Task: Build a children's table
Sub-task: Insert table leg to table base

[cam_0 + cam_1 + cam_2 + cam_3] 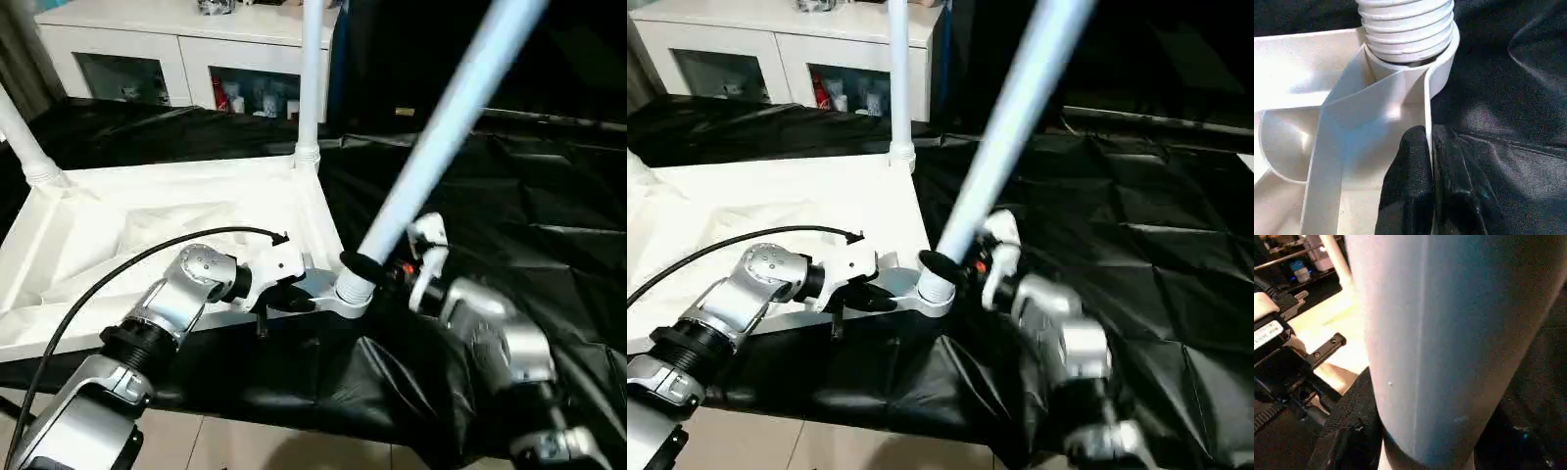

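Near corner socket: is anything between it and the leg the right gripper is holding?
Nothing visible. The leg already has its threaded end in the near corner socket, with the right gripper clamped just above it. The left gripper pinches the tabletop's rim beside that socket.

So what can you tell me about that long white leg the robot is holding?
The leg is a long, smooth, pale tube of plastic that looks bluish-white. It leans, tilting up and away to the right. Its ribbed lower end sits in the round corner socket of the white tabletop, which lies upside down on the black cloth. The right gripper grips it just above the socket, black fingers around the tube. The left gripper pinches the tabletop's edge beside that socket.
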Robot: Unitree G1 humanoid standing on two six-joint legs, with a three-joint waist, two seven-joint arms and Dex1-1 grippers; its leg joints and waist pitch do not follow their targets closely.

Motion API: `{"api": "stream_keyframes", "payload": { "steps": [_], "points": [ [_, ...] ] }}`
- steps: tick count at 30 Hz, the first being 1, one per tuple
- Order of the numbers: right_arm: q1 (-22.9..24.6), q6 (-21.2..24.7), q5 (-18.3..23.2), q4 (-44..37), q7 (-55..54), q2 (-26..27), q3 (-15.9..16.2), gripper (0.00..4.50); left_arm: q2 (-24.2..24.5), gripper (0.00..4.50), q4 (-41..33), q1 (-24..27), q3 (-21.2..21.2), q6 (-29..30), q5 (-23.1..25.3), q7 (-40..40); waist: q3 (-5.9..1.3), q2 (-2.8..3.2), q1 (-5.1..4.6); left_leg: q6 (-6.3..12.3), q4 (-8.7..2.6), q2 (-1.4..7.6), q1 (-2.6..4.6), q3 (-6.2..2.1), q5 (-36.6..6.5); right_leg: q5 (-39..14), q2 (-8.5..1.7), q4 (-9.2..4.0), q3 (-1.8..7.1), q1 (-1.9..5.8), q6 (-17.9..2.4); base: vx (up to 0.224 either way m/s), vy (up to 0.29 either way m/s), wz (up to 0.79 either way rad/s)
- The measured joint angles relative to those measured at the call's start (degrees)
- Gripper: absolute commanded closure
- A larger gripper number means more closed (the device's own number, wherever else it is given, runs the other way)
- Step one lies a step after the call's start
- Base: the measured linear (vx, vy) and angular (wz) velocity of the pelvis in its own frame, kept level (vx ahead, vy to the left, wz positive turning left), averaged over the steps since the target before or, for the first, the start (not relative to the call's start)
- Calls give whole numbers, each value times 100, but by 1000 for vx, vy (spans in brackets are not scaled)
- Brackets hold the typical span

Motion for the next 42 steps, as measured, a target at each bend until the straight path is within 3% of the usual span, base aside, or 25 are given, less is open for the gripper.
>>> {"api": "stream_keyframes", "payload": {
  "steps": [10,19,27,42],
  "points": [
    [171,-160,-375,-533,-153,-177,403,260,-28,450,77,-33,-3,-78,2,-57,2,39,6,0,-2,-1,-3,-1,0,-3,-1,-3,2,1,5,0,0,0],
    [-90,-130,-796,-525,45,-437,797,260,-39,450,82,-37,-1,-69,53,-40,-10,14,0,0,-4,-1,-2,-1,0,-7,0,-3,1,1,11,0,0,0],
    [-233,-36,-852,-379,321,-528,877,260,-22,450,53,17,2,-196,51,-75,-25,-20,-1,0,-4,-1,-2,-1,0,-10,-1,-6,2,3,17,0,0,0],
    [-208,-528,-641,-258,2153,-936,1204,260,414,450,-459,323,-108,-435,-192,-1062,-48,-34,43,3,-9,0,3,1,-2,-32,-1,-6,1,16,-13,0,0,0]
  ]
}}
